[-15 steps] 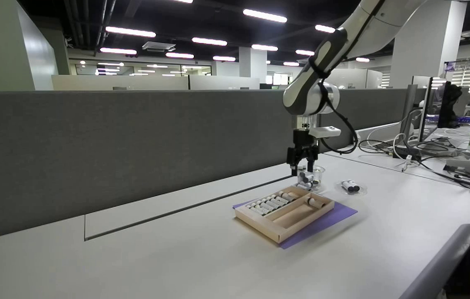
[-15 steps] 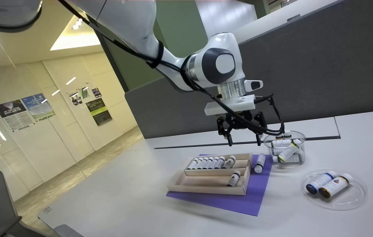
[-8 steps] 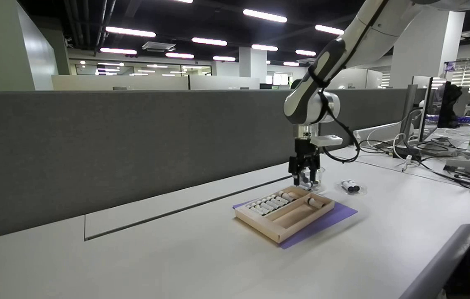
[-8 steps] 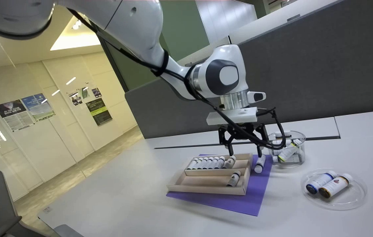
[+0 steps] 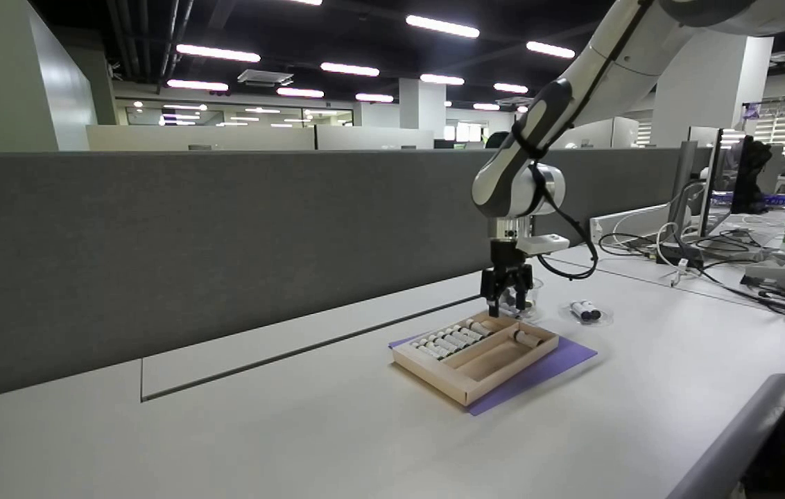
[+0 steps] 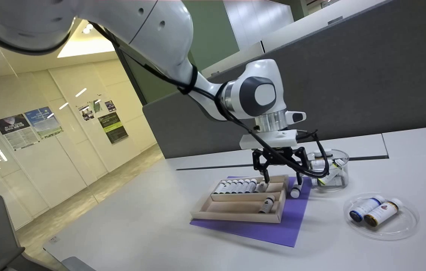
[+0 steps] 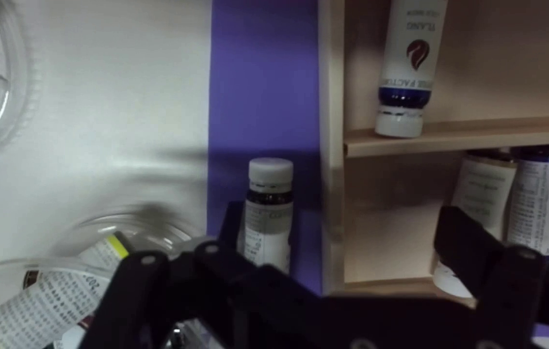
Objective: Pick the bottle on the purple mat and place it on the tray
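Observation:
The bottle, small and white-labelled with a white cap, lies on the purple mat [image 6: 292, 226] beside the tray's end wall; it shows in an exterior view [image 6: 295, 190] and in the wrist view [image 7: 269, 213]. The mat also shows in the wrist view [image 7: 265, 72]. The light wooden tray [image 6: 235, 216] sits partly on the mat; its wall shows in the wrist view [image 7: 331, 194]. My gripper [image 6: 283, 181] is open and empty just above the tray's end. In the wrist view my gripper [image 7: 342, 223] has one finger close beside the bottle, the other over the tray's back compartment.
The tray's back compartment holds a row of similar bottles [image 6: 235, 186]; its front one holds a single bottle [image 6: 267, 204]. A clear cup of bottles [image 6: 343, 180] stands close beside the mat. A clear dish [image 6: 408, 226] holds two bottles. A grey partition [image 5: 226, 277] runs behind.
My open gripper has come down from above the table to just over the tray's end and the bottle. The bottle, mat and tray have not moved.

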Robot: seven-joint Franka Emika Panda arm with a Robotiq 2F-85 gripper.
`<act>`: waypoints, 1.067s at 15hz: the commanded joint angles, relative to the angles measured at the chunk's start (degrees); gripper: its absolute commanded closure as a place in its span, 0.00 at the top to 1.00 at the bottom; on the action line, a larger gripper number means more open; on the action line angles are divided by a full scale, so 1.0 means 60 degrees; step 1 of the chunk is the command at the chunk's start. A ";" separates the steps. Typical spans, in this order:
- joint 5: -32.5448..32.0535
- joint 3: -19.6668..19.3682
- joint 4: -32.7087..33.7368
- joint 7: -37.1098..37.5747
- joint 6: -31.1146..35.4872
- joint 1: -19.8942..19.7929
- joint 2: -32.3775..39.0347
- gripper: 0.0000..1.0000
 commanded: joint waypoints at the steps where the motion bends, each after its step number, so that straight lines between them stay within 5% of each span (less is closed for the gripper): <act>1: -0.0247 -0.0100 0.0483 0.0378 0.0164 0.0021 0.0267 1.00; 16: -0.0649 -0.0618 0.0594 0.0699 0.0603 -0.0088 0.0388 1.00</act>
